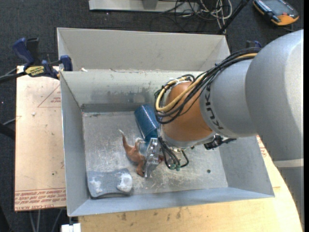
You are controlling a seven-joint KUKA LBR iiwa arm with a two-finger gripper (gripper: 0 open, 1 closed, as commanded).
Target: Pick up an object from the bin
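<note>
My gripper [150, 157] reaches down into the middle of the bin, right against a small brown toy animal [131, 150] that lies on the floor. Part of the toy runs beneath the gripper's tip. A blue cylinder [146, 120] lies just behind the gripper, pointing toward the back wall, with its near end hidden by the wrist.
A crumpled grey-white cloth or pouch [109, 183] lies in the front left corner. The orange wrist cover and its cables hang over the bin's centre right, and the big grey arm covers the right side.
</note>
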